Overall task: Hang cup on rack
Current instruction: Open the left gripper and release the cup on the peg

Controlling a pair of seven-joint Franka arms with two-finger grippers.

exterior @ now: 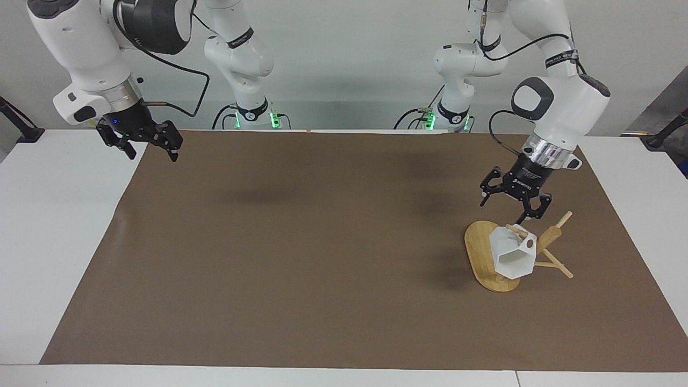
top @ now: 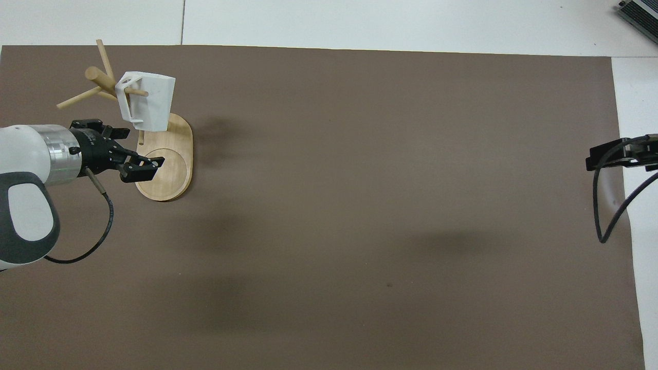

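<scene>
The cup (exterior: 513, 252) hangs by its handle on a rack (exterior: 543, 248) peg, released; the left gripper (exterior: 515, 201) above it is spread and empty, the right gripper (exterior: 146, 140) waits spread, so little remains.

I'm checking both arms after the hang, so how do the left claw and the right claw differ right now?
The left claw hovers over the bamboo mug rack, just above the white faceted mug hanging on a peg; the right claw waits over the brown mat's edge at its own end. The right claw points steeply down; the left claw is more slanted. Both are open and empty.
</scene>
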